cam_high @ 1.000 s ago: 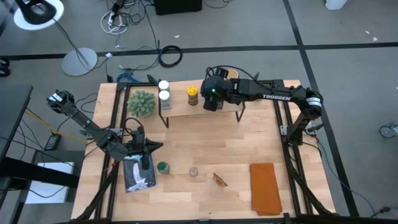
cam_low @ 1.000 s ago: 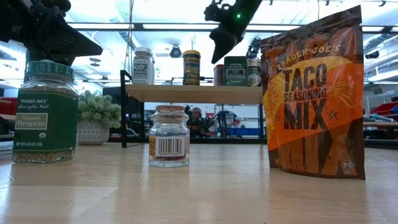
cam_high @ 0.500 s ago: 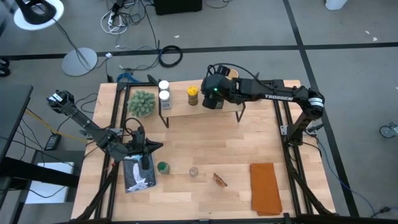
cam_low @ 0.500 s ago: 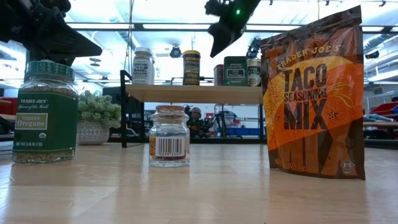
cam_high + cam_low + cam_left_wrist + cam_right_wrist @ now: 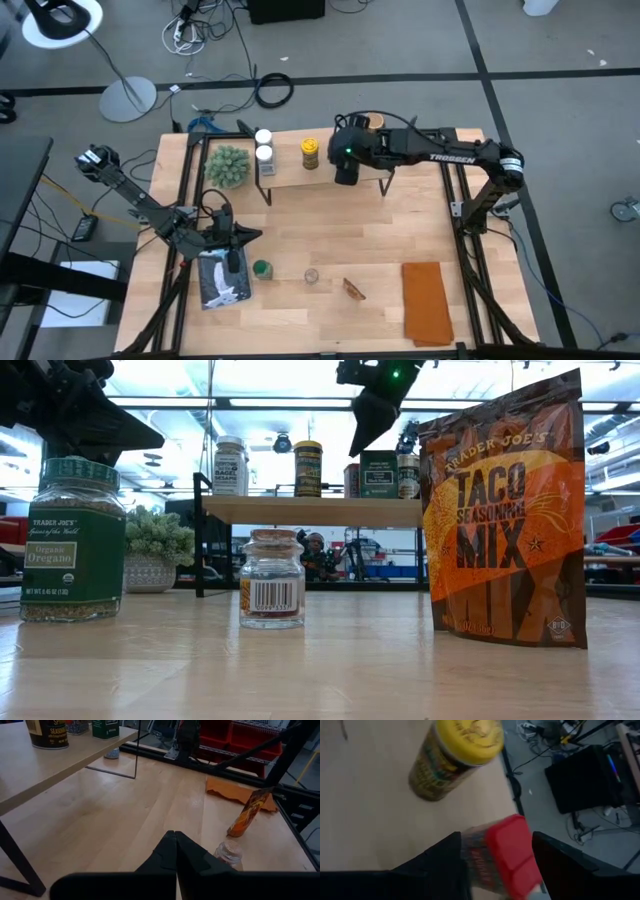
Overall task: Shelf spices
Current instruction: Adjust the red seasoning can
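The shelf stands at the table's far side and bears two white-lidded jars, a yellow-lidded jar, a red-topped tin, a dark box and another jar. My right gripper hovers open above the shelf. Its fingers stand either side of the red tin without touching it. On the table's near part stand a green-lidded oregano jar, a small clear jar and a taco seasoning pouch. My left gripper waits shut at the table's left.
A fuzzy green plant sits by the shelf's left end. An orange cloth lies at the near right. A printed flat packet lies under the left arm. Bare wood lies between the shelf and the near row of items.
My right gripper has drifted away from the yellow-lidded jar, toward the table's right and slightly toward its near edge, staying above the shelf top. The jars and the left arm have stayed where they were.
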### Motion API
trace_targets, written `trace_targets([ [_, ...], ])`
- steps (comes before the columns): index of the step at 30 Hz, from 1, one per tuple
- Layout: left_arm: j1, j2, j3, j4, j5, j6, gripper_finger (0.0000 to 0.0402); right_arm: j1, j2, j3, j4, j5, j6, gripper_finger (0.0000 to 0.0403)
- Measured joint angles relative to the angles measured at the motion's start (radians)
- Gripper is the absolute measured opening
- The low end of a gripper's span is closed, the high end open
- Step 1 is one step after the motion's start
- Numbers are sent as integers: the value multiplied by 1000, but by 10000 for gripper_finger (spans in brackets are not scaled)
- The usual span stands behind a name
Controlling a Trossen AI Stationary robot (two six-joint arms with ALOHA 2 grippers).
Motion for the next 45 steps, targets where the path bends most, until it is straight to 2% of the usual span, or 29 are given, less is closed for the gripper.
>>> trace_targets([
  [5, 0, 0, 0, 0, 0, 0, 1, -9, -1, 1, 7, 40, -9, 245],
  [21, 0, 0, 0, 1, 0, 0, 1, -60, 34, -10, 43, 34, -14, 245],
  [29, 0, 0, 0, -7, 0, 0, 1, -44, 22, 5, 81, 33, -1, 245],
  [36, 0, 0, 0, -7, 0, 1, 1, 24, 19, 86, 1, 143, -7, 245],
  [40, 0, 0, 0, -7, 0, 2, 1, 74, -5, 146, -108, 169, 76, 245],
  [45, 0, 0, 0, -6, 0, 3, 1, 144, -91, 157, -258, 162, 282, 245],
])
